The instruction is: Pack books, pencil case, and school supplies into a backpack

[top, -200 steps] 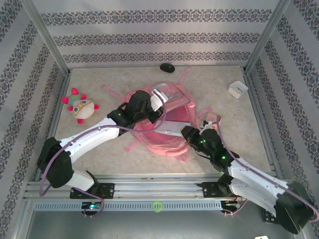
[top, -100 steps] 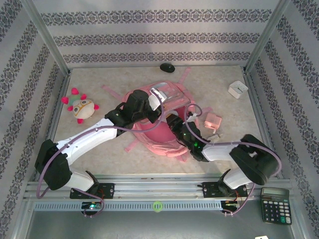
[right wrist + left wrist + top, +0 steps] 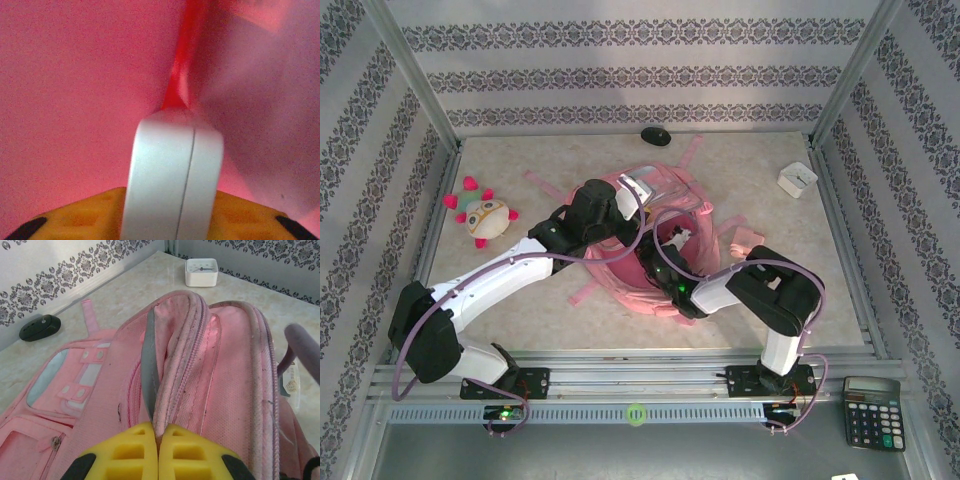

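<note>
The pink backpack (image 3: 670, 192) lies mid-table, its mouth facing the arms. My left gripper (image 3: 628, 196) is shut on the zipped rim of the backpack (image 3: 215, 355), pinching the fabric between its yellow fingers (image 3: 127, 450) and holding the mouth up. My right gripper (image 3: 657, 256) reaches into the mouth. In the right wrist view pink lining surrounds a silver-white elongated supply item (image 3: 172, 160), which stands between the fingers of my right gripper (image 3: 172, 212) with no gap showing. A small pink block (image 3: 748, 238) lies on the table right of the backpack. Books and pencil case are out of view.
A white square box (image 3: 797, 179) sits at the back right, also in the left wrist view (image 3: 201, 272). A black oval object (image 3: 655, 136) lies at the back wall. A plush toy (image 3: 482, 215) rests at the left. A black calculator (image 3: 872, 410) lies off the table, front right.
My right arm has swung left from beside the pink block into the backpack's mouth, carrying the silver-white item. The left gripper has kept its hold on the rim.
</note>
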Available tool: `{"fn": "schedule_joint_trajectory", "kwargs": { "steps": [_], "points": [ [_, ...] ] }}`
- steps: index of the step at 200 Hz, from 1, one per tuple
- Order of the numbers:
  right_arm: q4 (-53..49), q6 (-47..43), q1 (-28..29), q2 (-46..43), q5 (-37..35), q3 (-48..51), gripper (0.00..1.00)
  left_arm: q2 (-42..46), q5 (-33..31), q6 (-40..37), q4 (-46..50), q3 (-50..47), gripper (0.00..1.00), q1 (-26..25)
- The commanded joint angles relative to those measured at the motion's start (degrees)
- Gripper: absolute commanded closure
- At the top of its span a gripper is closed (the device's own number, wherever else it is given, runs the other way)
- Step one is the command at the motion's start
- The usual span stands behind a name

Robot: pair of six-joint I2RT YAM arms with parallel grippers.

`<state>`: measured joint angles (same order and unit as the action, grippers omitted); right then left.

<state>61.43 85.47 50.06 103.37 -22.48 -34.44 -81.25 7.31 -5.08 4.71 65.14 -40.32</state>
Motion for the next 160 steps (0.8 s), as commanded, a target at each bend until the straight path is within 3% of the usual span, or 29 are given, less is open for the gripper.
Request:
{"fn": "schedule_joint_trajectory", "kwargs": {
  "steps": [1,26,103,121,141,160],
  "points": [
    [-3.2,3.0,1.3,-2.0,1.5,1.0,0.55,4.0,2.1,0.9,-6.9,4.2,1.0,0.7],
    [-7.6,3.4,1.1,-5.2,7.9,3.2,0.48,4.4,1.9,0.8,-7.1,3.4,1.0,1.1],
    [-18.4,0.1,-1.2,-13.3,34.0,5.1,0.42,5.0,2.1,0.3,-6.2,2.5,1.0,3.1],
    [-28.3,-4.6,-1.7,-16.8,37.0,3.8,0.45,4.8,2.3,0.2,-6.2,2.4,1.0,3.4],
    [-39.2,-10.5,-3.1,-21.1,36.3,2.3,0.6,4.7,2.5,0.3,-6.3,2.4,1.0,3.5],
    [-42.9,-13.2,-5.3,-23.6,35.3,2.3,0.67,4.7,2.9,0.5,-6.4,2.3,1.0,3.6]
  ]
}}
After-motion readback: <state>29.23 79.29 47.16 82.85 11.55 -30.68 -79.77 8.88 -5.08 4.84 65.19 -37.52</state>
